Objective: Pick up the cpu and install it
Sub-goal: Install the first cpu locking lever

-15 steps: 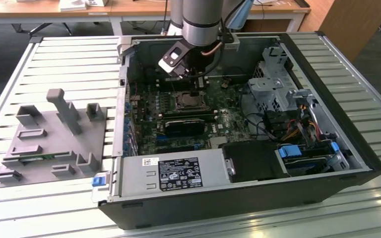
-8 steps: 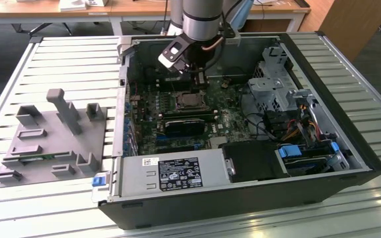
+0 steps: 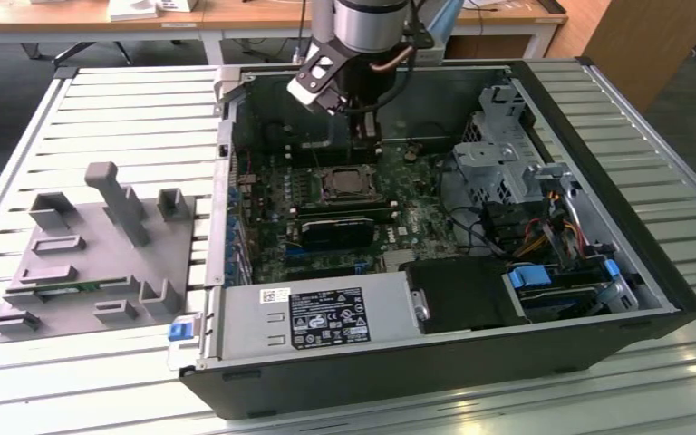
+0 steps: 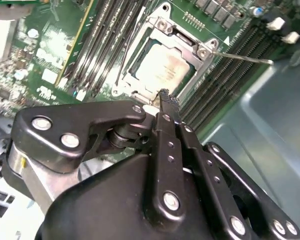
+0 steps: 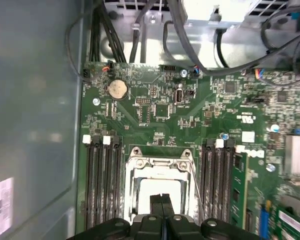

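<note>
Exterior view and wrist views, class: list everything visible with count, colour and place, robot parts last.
table: one, silver, slatted, under everything
computer case: one, black, open, on the table
fixture tray: one, grey, on the table, exterior view's left
motherboard: one, green, inside the case
power supply: one, silver, inside the case
socket frame: one, silver, on the motherboard
cpu: one, silver-grey, inside the socket frame
arm: one, silver-grey, above the case
gripper: one, black, shut, empty, over the socket frame
</note>
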Motion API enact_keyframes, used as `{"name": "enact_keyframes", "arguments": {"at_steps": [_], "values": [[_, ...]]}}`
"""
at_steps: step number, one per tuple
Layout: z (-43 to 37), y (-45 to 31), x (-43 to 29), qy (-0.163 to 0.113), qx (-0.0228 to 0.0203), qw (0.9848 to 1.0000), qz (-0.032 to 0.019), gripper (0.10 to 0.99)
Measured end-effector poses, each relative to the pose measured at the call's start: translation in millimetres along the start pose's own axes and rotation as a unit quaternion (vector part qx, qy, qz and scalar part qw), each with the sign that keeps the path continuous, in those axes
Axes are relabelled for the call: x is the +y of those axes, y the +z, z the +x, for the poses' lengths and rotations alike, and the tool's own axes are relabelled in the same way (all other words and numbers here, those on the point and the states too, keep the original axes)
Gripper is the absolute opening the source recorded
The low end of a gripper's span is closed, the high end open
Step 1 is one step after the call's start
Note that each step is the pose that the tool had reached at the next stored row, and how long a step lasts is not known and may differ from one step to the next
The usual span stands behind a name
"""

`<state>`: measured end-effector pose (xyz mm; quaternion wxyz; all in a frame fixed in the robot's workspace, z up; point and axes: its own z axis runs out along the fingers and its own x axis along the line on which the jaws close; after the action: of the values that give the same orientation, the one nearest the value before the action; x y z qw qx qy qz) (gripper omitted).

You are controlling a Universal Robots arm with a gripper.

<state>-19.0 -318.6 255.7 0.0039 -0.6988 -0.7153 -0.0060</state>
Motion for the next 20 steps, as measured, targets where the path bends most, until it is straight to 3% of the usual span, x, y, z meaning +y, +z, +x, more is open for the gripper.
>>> {"name": "enact_keyframes", "arguments": {"at_steps": [4, 6, 11, 15, 20], "values": [[0.2, -17.0, 0.1, 0.000, -0.0001, 1.0000, 0.0001, 0.106], [0.2, -17.9, 0.0, -0.003, 0.0000, 1.0000, 0.0000, 0.106], [0.2, -17.3, 0.0, -0.048, 0.0000, 0.9989, 0.0007, 0.106], [0.2, -16.6, 0.0, -0.084, 0.0000, 0.9965, 0.0013, 0.106], [0.2, -16.5, 0.0, -0.128, 0.0003, 0.9918, 0.0018, 0.106]]}}
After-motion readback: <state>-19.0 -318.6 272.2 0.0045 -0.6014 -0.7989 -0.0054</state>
